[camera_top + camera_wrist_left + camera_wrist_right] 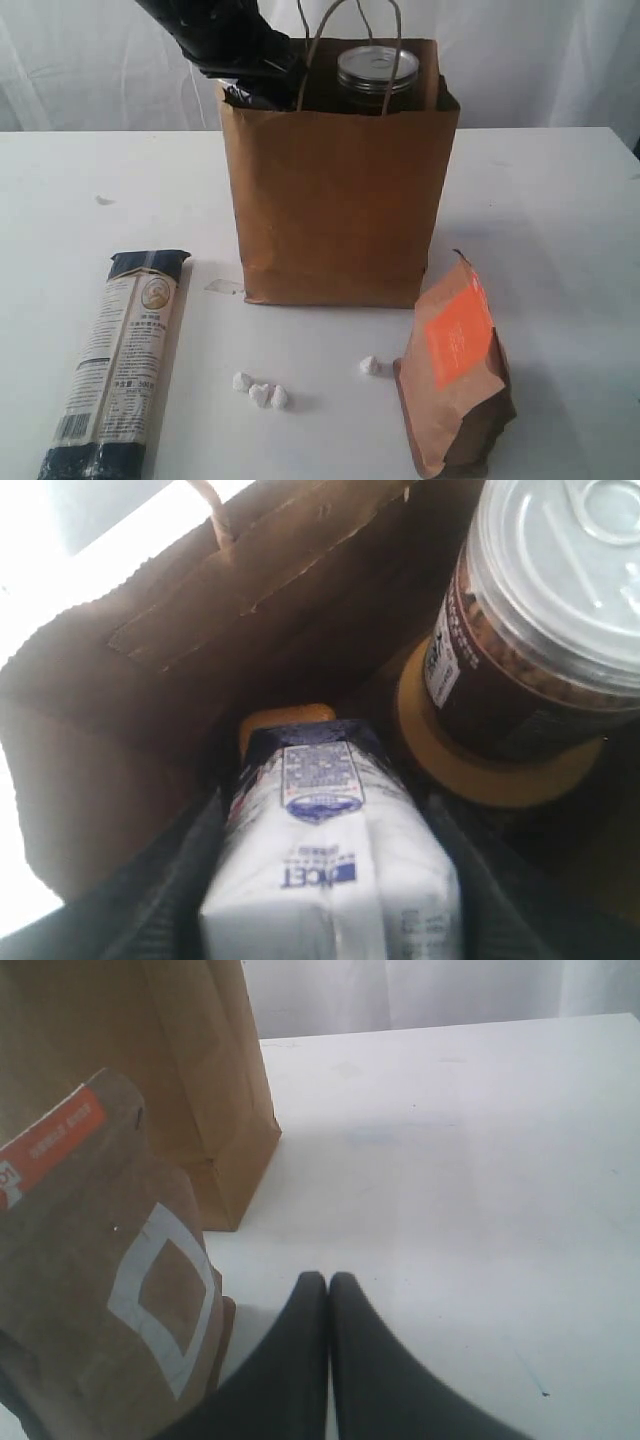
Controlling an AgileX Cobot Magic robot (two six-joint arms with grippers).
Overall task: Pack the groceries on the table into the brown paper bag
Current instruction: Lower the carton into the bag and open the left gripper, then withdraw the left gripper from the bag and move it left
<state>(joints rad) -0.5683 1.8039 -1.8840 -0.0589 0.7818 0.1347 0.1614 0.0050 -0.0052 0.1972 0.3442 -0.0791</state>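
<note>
The brown paper bag [340, 200] stands upright at the middle of the table [560, 220]. My left gripper [325, 810] reaches down into it, shut on the small white carton [330, 880], one dark finger on each side. Inside, beside the carton, the silver-topped tin [560, 610] rests on the gold lid of the large jar [500, 770]; the tin's top [377, 75] shows above the bag's rim. The dark-blue pasta packet [120, 360] lies flat at front left. The brown pouch with orange label [455, 370] stands at front right. My right gripper [328, 1278] is shut and empty, just beside the pouch [90, 1260].
A few small white lumps [260, 392] lie in front of the bag, one more [369, 365] near the pouch. The bag's cord handles [350, 30] stick up above its mouth. White curtains hang behind the table.
</note>
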